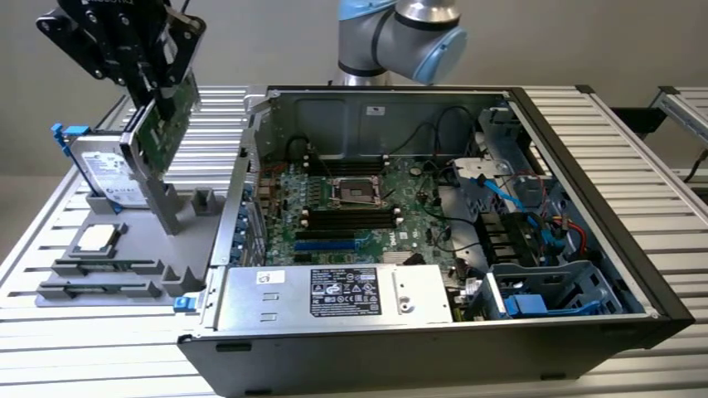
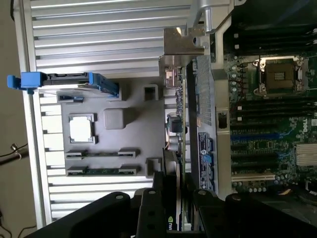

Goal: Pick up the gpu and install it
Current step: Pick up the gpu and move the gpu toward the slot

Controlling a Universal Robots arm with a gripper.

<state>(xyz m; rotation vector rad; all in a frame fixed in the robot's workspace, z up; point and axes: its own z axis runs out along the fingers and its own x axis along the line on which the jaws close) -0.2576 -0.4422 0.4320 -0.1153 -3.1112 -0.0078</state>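
gpu (image 1: 164,124): tilted on edge, green face showing, above the grey holder (image 1: 122,286) at the exterior view's left.
jaws: partly closed, clamped on the gpu's upper end.
gpu's lower end: seemingly just clear of the holder, though that is hard to judge.
holder: carries a blue-framed hard drive (image 1: 105,170) and a CPU chip (image 1: 96,238).
computer case (image 1: 619,249): open, beside the holder on the tabletop (image 1: 99,356).

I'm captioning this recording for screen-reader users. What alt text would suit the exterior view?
A robot gripper holds the gpu above a grey parts holder at the exterior view's left, beside an open computer case with its motherboard exposed. A blue-framed hard drive and a CPU chip sit on the holder.
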